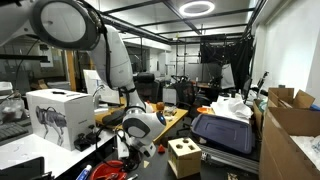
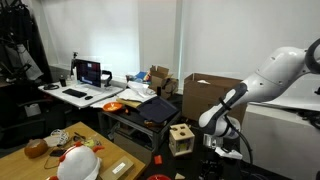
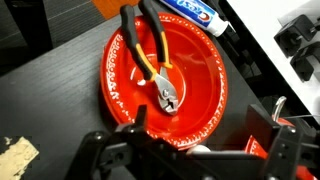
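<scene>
The claw hangs wide open with nothing in its hold, just over the near rim of the red plate, which lies on a dark tabletop. Black-and-yellow pliers lie in the plate, nose at its middle and handles crossing the far rim. A toothpaste tube lies just beyond. A wooden shape-sorter box stands near the arm. Bare tabletop shows beside the plate.

Pliers lie in the plate, their handles toward the bench edge. A tube lies by that edge, just behind the plate. My gripper hangs over the plate's rim on the side away from that edge.
</scene>
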Robot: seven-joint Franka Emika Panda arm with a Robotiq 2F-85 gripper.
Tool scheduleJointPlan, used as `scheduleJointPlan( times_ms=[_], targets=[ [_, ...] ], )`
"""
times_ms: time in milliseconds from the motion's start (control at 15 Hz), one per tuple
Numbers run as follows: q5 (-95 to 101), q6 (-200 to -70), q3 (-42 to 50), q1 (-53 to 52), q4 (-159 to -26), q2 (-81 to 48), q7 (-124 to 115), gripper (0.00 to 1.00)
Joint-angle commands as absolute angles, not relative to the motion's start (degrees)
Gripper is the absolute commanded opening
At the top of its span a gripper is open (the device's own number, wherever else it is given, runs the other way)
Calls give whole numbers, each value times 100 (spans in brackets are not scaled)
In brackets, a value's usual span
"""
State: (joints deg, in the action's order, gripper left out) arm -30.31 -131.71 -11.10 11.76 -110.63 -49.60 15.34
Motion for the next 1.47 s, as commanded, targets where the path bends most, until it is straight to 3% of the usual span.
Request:
scheduleJointPlan(
  times_ms=[0,867,1400],
  targets=[
    [-3208,-13301,-1106,1305,-11693,-4264,1505,100],
    [-2034,-13550,119,874,-12318,-3224,310,100],
    [-1157,-12338,113,905,-12264,-2678,670,100]
  ],
)
